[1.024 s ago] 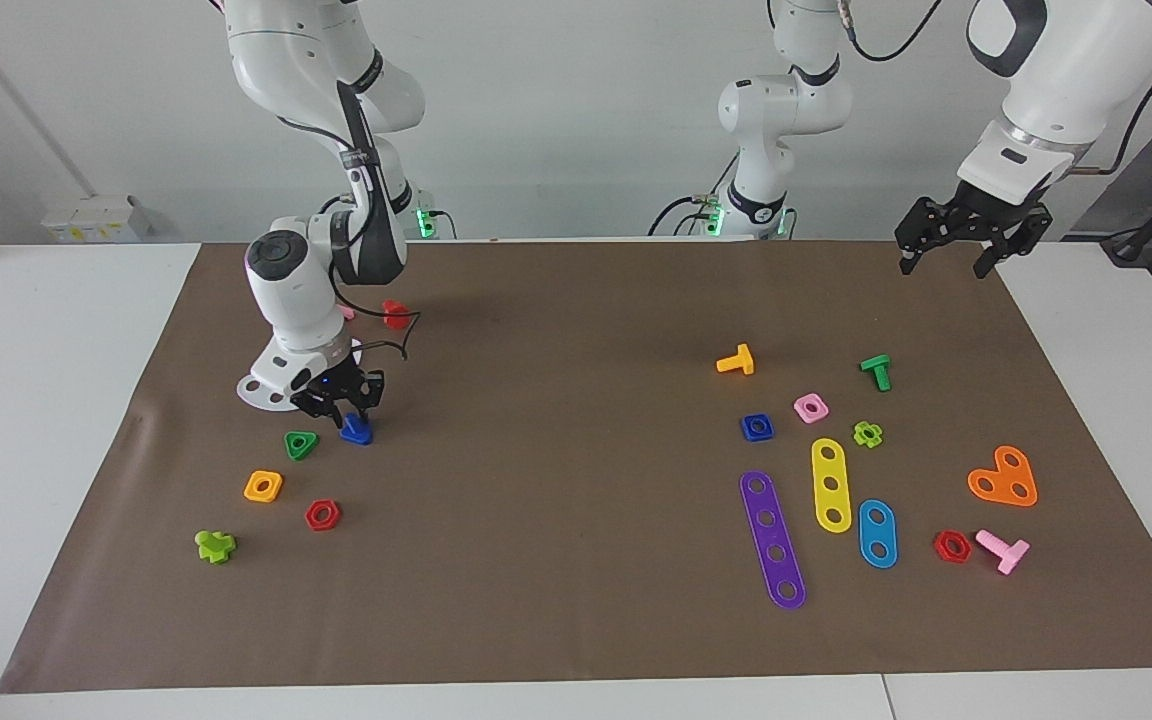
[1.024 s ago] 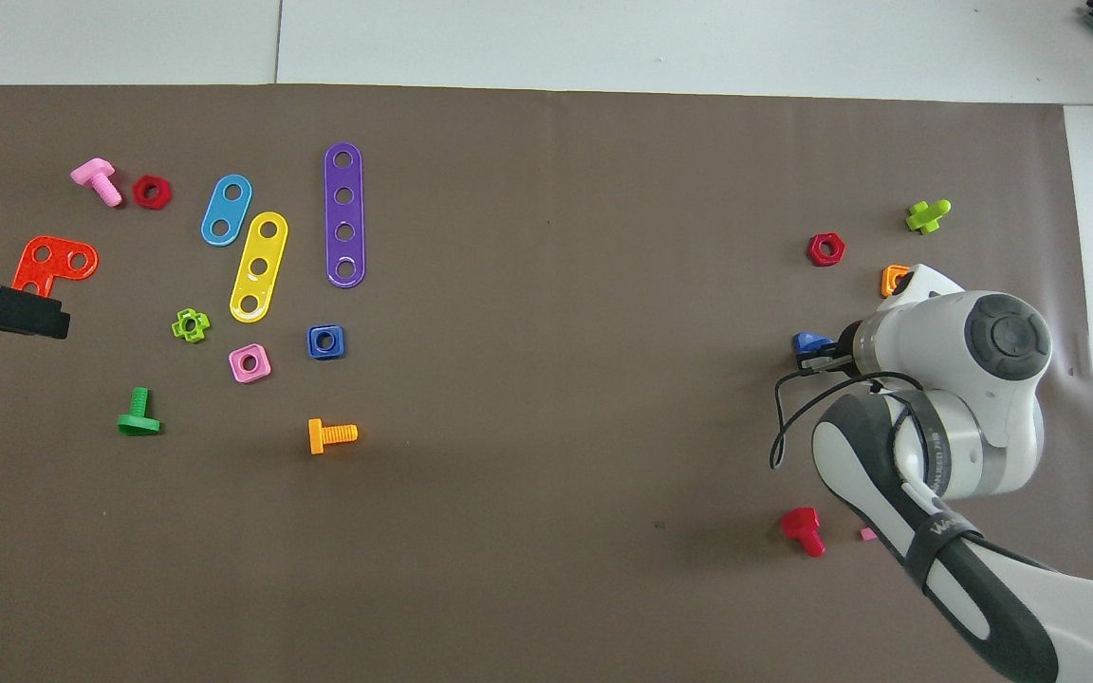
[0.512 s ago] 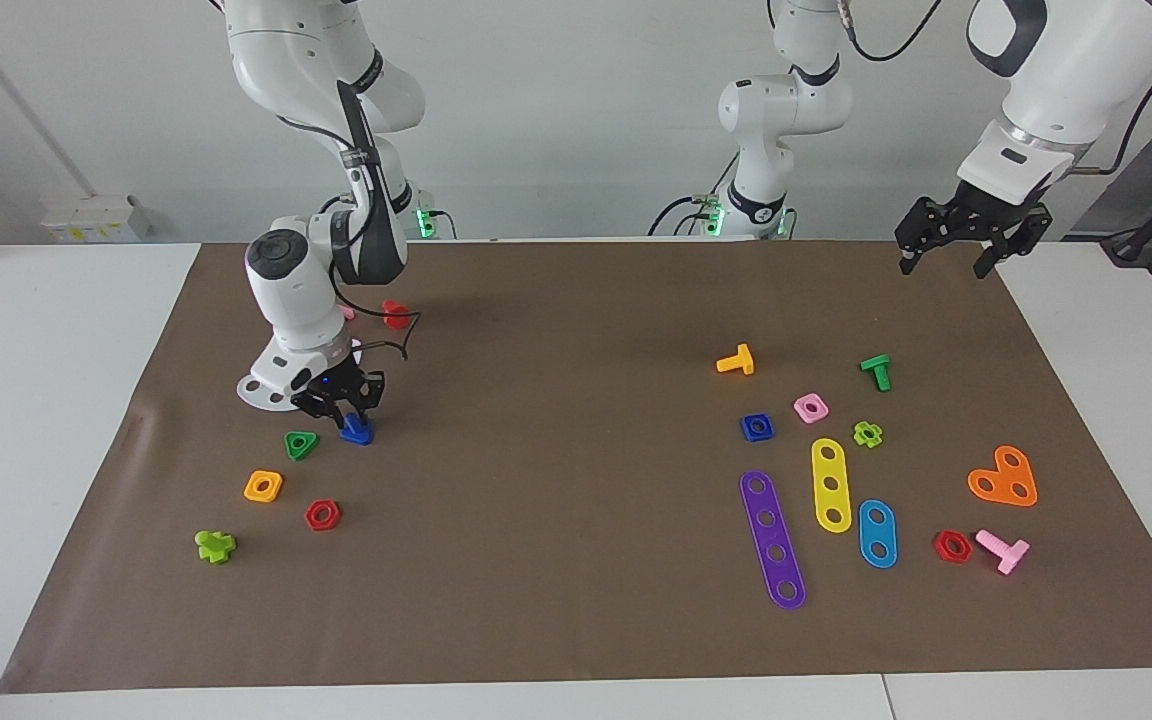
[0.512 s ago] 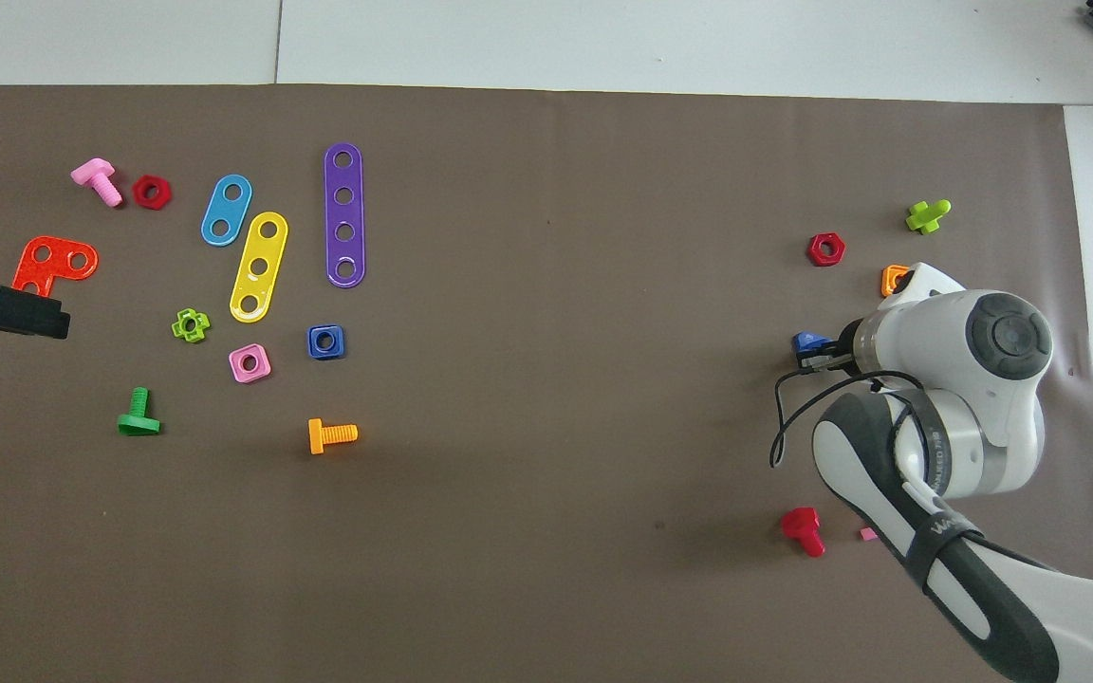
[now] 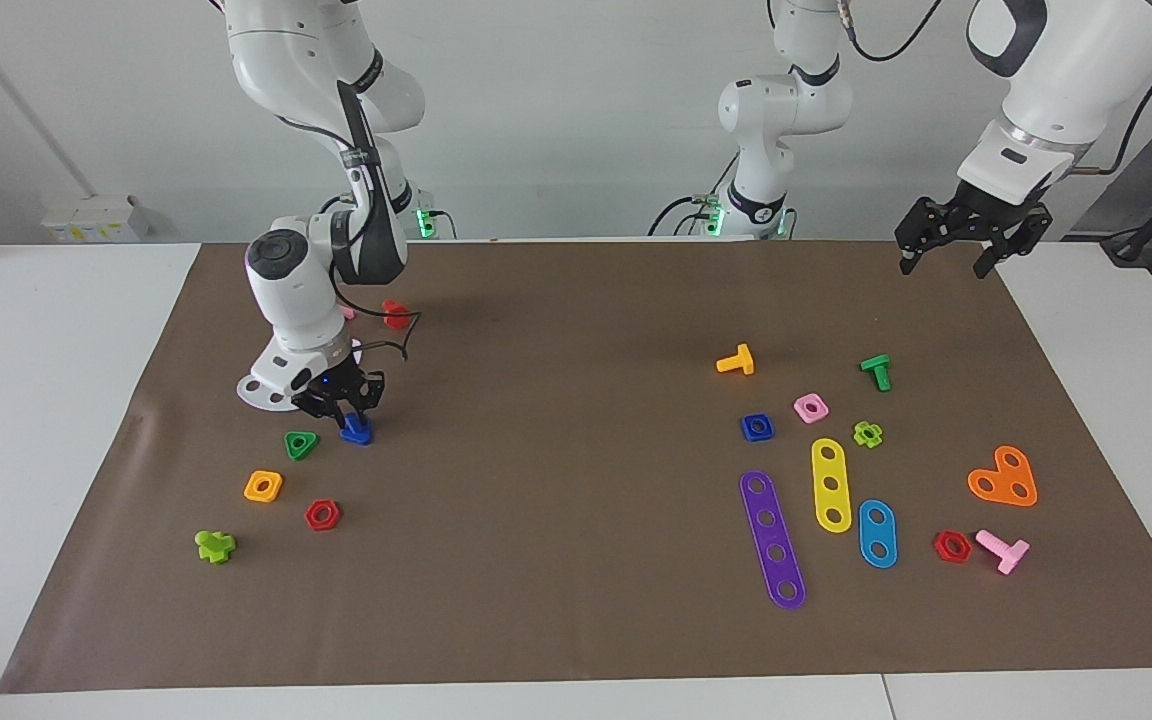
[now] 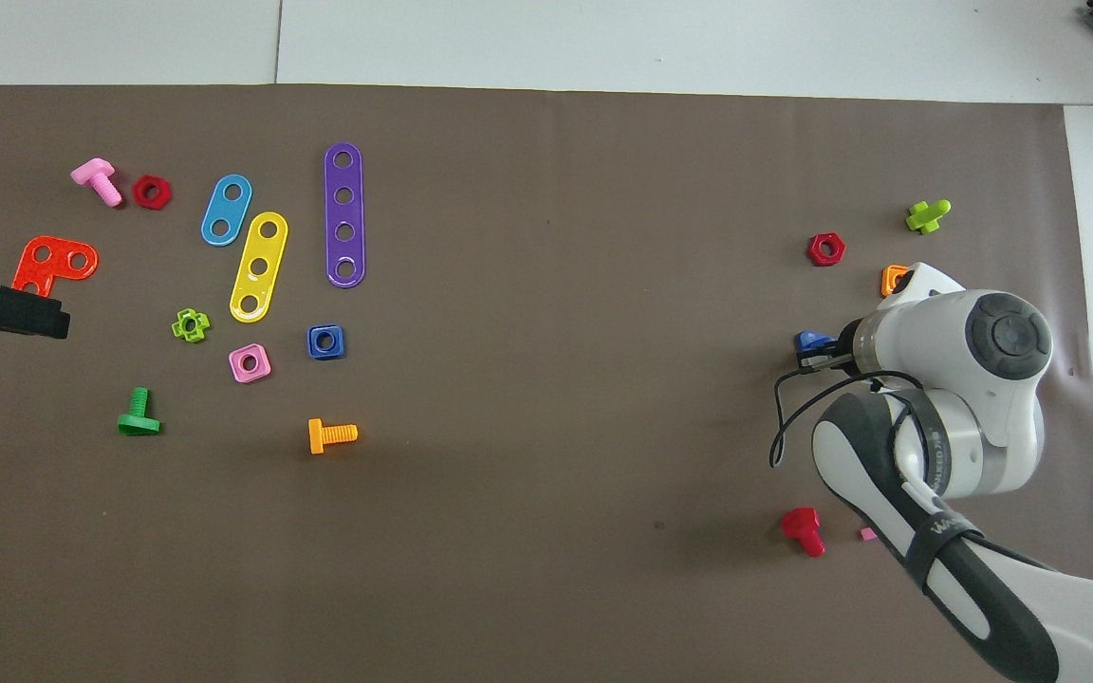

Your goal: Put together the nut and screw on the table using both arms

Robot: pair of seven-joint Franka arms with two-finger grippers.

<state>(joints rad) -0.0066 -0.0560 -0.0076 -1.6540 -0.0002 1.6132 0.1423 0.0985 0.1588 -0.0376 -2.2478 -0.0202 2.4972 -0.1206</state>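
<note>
Bending steeply down, the right arm (image 5: pixel 281 270) sets its gripper (image 5: pixel 340 404) on the blue screw (image 5: pixel 356 430), fingers closed on it against the mat (image 5: pixel 556 330). The left gripper (image 5: pixel 956 238) waits raised, fingers spread, over the mat's edge. Farther out lies the blue nut (image 5: pixel 757 427).

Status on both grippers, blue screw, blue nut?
Right gripper down at the blue screw, grip unclear. Left gripper open, waiting, raised. Blue nut untouched beside the pink nut.
</note>
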